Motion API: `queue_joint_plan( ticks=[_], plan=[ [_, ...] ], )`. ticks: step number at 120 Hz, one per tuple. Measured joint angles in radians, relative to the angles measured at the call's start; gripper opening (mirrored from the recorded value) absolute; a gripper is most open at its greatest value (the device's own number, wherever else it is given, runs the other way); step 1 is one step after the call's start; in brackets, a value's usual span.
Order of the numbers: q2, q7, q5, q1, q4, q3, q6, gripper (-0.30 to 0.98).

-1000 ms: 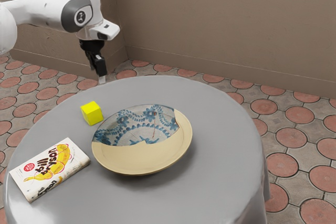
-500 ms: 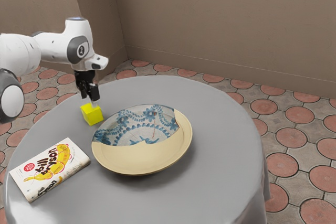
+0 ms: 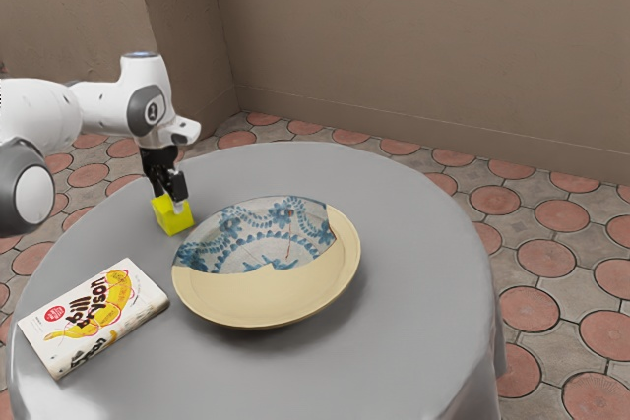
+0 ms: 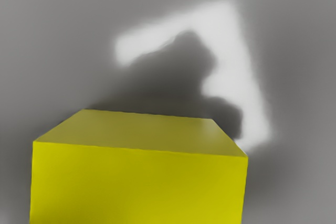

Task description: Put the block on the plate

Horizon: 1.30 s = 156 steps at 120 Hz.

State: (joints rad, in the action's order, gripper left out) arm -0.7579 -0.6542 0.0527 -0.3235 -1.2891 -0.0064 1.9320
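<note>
The gripper (image 3: 169, 202) is down at the yellow block (image 3: 174, 223), near the table's edge in the exterior view. Its fingers stand apart and open, one in front of the block's upper part and the other largely hidden behind it. In the wrist view the yellow block (image 4: 139, 187) lies large just under the hand. The plate (image 3: 266, 294), cream with a blue floral pattern, rests to the block's right in the exterior view, with nothing on it.
A book (image 3: 94, 317) with a yellow fruit cover lies toward the exterior view's lower left, beside the plate. All stand on a round table with a grey cloth (image 3: 413, 243). A brown wall (image 3: 423, 46) rises beyond the tiled floor.
Over the last second my gripper has come down from above the table's far edge to the block, lowering a little further in the last half second. Block, plate and book have not moved.
</note>
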Motion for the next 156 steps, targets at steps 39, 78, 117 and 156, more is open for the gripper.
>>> queue_joint_plan(
  ticks=[39,78,117,156],
  plan=[
    [-0.027,-0.007,-0.021,-0.002,0.000,0.001,0.021,0.60],
    [-0.061,-0.009,-0.034,-0.009,0.002,-0.002,0.047,0.46],
    [-0.052,-0.010,-0.026,-0.010,0.001,-0.005,0.055,0.42],
    [-0.005,-0.012,0.000,-0.003,-0.002,-0.024,0.039,0.45]
  ],
)
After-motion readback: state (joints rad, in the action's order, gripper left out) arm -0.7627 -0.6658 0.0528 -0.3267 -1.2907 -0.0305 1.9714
